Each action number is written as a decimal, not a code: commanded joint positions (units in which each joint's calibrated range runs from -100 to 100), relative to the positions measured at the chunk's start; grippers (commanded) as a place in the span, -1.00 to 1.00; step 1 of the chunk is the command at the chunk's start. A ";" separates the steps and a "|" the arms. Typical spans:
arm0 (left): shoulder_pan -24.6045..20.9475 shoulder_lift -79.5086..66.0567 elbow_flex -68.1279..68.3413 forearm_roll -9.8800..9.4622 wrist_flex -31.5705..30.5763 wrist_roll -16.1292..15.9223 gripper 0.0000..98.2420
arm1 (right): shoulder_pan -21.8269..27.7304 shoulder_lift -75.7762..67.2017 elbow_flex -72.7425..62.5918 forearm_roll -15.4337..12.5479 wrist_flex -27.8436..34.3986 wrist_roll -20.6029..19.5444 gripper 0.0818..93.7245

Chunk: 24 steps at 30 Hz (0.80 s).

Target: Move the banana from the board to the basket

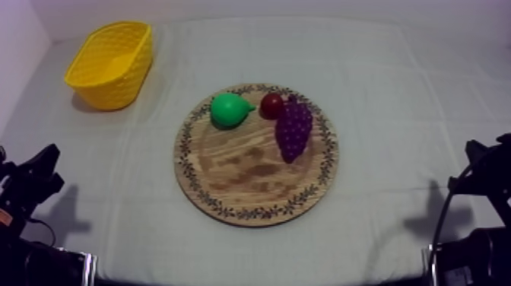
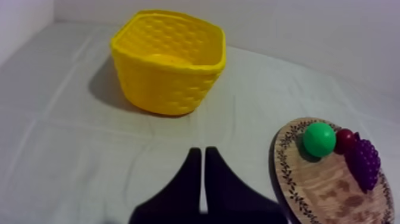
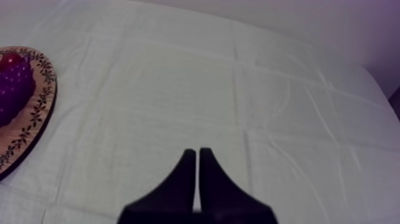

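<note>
Banana: position not confirmed. The wooden board (image 1: 251, 175) carries three items, all on its far half: a green pear (image 1: 228, 110), a small red fruit (image 1: 271, 104) just beside the pear, and a bunch of grapes (image 1: 293, 129) touching the red fruit. The near half of the board is bare wood.

The yellow basket (image 1: 114, 90) stands upright on the worktop (image 1: 395, 91), well apart from the board on its far-left side. In the left wrist view a paler patch lies on the basket floor. It may be the banana, but it is yellow against yellow and I cannot tell.

My left end effector (image 2: 199, 150) is at the near-left of the board, well apart from it and aimed toward the basket. Its fingers lie together as a narrow wedge, with nothing held. My right end effector (image 3: 193, 151) is at the near-right of the board over bare cloth, and it is likewise closed and empty.

Task status, as a judgement: with the board free of the banana and both end effectors empty and raised above the worktop at its left and right sides, the transfer appears complete. One check is outstanding — confirming the banana inside the basket.
</note>
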 commanded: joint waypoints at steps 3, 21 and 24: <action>0.03 0.00 0.13 -0.02 -0.44 0.63 -1.00 | -0.01 -0.02 0.02 0.01 -0.04 0.01 -0.99; 0.03 0.00 0.17 -0.02 -0.57 0.73 -1.00 | -0.01 -0.02 0.02 0.01 -0.04 0.01 -0.99; 0.03 0.00 0.17 -0.02 -0.57 0.73 -1.00 | -0.01 -0.02 0.02 0.01 -0.04 0.01 -0.99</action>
